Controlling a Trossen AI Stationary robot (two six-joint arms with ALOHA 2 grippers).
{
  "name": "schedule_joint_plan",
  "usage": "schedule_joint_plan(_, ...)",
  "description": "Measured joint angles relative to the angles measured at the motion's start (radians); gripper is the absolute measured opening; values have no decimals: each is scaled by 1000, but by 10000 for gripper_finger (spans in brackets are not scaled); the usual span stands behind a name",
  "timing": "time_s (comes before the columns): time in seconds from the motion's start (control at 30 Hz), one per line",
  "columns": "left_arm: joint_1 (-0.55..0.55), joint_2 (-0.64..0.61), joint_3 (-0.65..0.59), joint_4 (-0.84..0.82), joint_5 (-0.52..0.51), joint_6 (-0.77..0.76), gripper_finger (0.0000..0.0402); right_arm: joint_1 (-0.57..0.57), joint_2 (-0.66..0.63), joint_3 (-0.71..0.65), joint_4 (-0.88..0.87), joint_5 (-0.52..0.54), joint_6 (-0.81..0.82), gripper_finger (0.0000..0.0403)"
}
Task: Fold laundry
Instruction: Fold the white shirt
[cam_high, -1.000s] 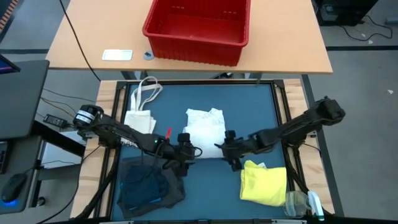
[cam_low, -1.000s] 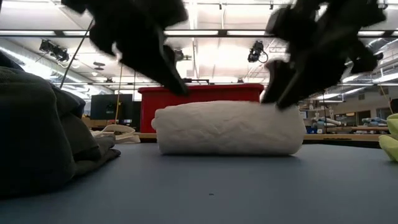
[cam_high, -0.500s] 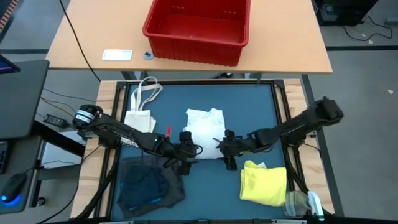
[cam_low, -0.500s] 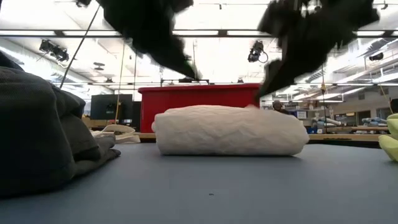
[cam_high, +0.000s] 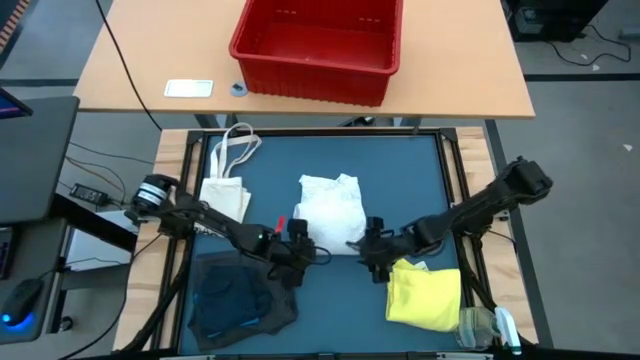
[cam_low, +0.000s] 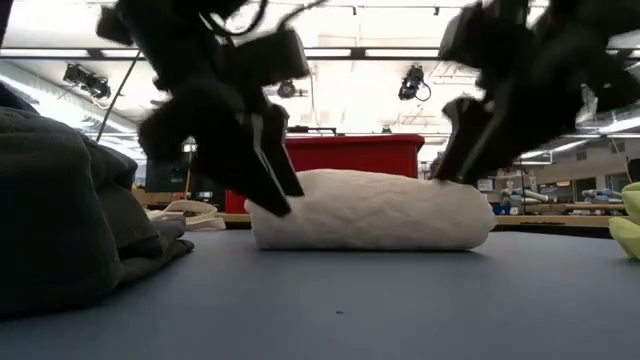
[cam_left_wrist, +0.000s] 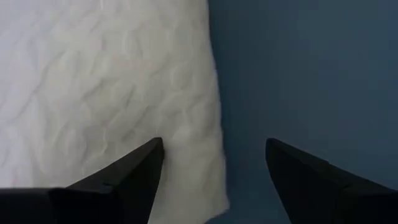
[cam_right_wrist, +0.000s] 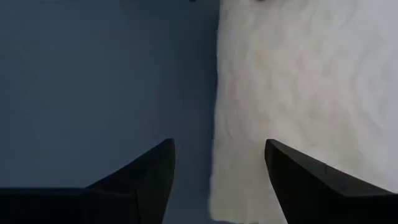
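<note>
No writing legible, poss. too blurry.

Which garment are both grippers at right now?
The white garment mid-table: the open left gripper and open right gripper flank its near corners. The yellow and dark grey garments lie aside.

The high view looks straight down on the counter; the low view sits at counter height, facing the room. Each wrist view peers closely past its end effector — all four share the white lacy garment.
</note>
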Motion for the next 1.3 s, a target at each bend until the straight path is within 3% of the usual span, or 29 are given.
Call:
schedule_joint_plan(0.2,29,116,1,87,-17,11,278,-41,195,-31,88,72,2,247)
schedule_joint_plan(0.3,35,146,3,123,-26,-13,236,-64,242,-26,92,42,107,210)
schedule_joint_plan(0.4,35,127,27,58,-6,-73,154,-76,208,-24,72,-84,190,120)
schedule_joint_plan(0.47,33,86,66,-51,88,-99,86,-76,137,-26,58,-243,226,47)
schedule_joint_plan(0.53,30,31,125,-134,214,-105,29,-74,42,-28,50,-417,274,25)
schedule_joint_plan(0.57,32,-6,157,-170,272,-108,19,-84,-15,-22,48,-490,318,27)
schedule_joint_plan(0.7,68,-86,272,-294,371,-87,21,-173,-178,-20,-11,-604,425,32)
schedule_joint_plan(0.8,156,-86,344,-372,408,-77,13,-286,-244,-20,-102,-683,464,28)
schedule_joint_plan(0.9,261,-75,338,-374,467,-69,11,-407,-256,-35,-143,-734,448,28)
schedule_joint_plan(1.13,517,22,191,-310,643,-75,11,-681,-60,-68,-24,-825,334,28)
schedule_joint_plan(1.3,600,79,64,-140,729,-129,11,-743,169,-66,134,-827,300,28)
